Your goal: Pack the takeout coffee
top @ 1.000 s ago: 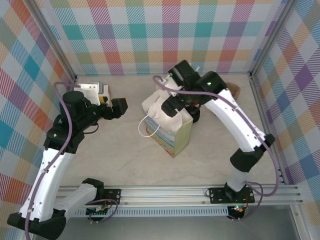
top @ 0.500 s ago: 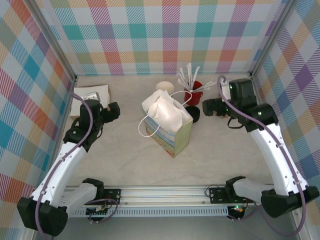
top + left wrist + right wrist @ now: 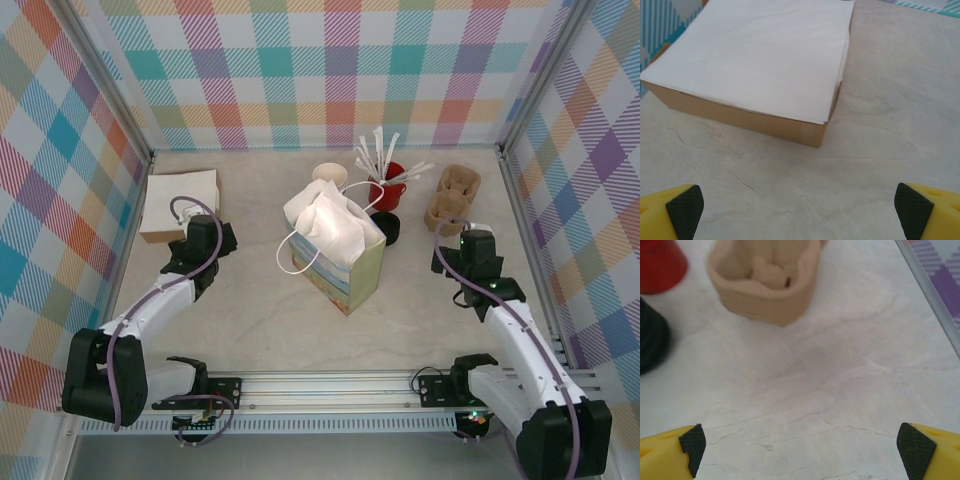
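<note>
The takeout coffee is hidden from me. The paper bag (image 3: 345, 255) stands upright mid-table, with white tissue (image 3: 325, 220) bulging from its top. My left gripper (image 3: 210, 238) hangs low to the left of the bag and faces the napkin box. It is open, its yellow fingertips (image 3: 682, 210) wide apart over bare table (image 3: 800, 210). My right gripper (image 3: 460, 248) is low to the right of the bag, just in front of the cup carrier. It is open too, with nothing but tabletop (image 3: 800, 445) between its pads (image 3: 912, 445).
A brown box topped with white napkins (image 3: 180, 200) (image 3: 755, 60) sits at the back left. Behind the bag are a cream cup (image 3: 330, 173), a red cup of white stirrers (image 3: 385, 172) and a black round thing (image 3: 388, 230) (image 3: 650, 340). A pulp cup carrier (image 3: 452, 195) (image 3: 765, 280) lies at the back right.
My right gripper has left the top of the bag, swung right and pulled back low toward the near edge. The left arm has also drawn back and down.
</note>
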